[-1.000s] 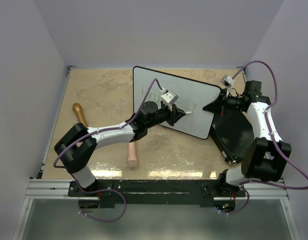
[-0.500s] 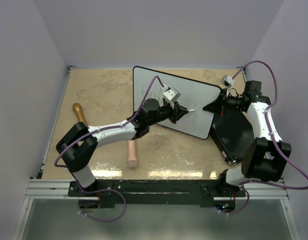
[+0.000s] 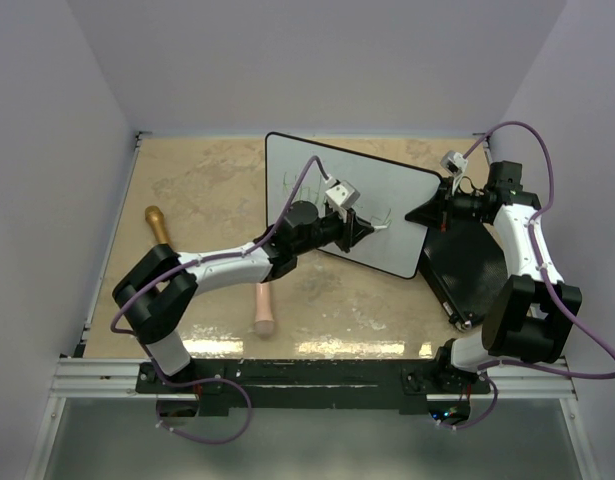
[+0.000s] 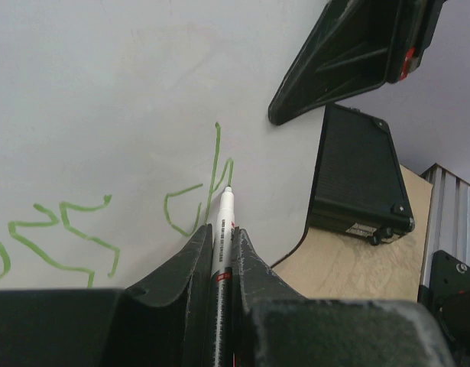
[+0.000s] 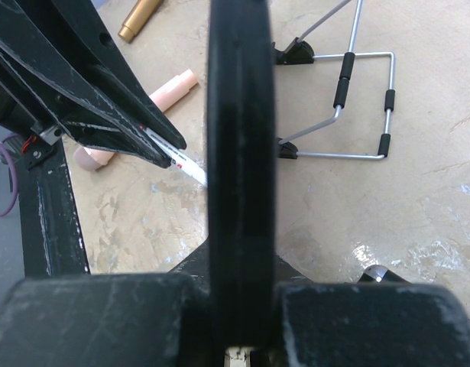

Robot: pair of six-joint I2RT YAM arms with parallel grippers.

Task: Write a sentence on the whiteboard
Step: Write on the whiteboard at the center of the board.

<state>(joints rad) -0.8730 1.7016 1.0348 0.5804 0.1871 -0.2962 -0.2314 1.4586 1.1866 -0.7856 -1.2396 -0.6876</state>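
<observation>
The left gripper (image 4: 222, 235) clamps a white marker (image 4: 225, 205), its tip at the green "ch" of the sentence (image 4: 217, 149), legible only from this wrist; the marker's red label is unreadable. Overhead, the whiteboard (image 3: 387, 190) lies toward 1 o'clock on the table (image 3: 197, 190), with the right gripper (image 3: 434, 211) pinching its 3 o'clock rim.

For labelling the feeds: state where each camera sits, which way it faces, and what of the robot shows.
Top external: above and behind the bases, looking down on the table; both arms show, left gripper at the whiteboard, right gripper on its edge.
Left wrist: on the left arm, looking past its own jaws along the marker to the green writing.
Right wrist: on the right arm, looking along the board's rim, clamped in its own jaws.
Shared: both wrist views show the marker.
</observation>
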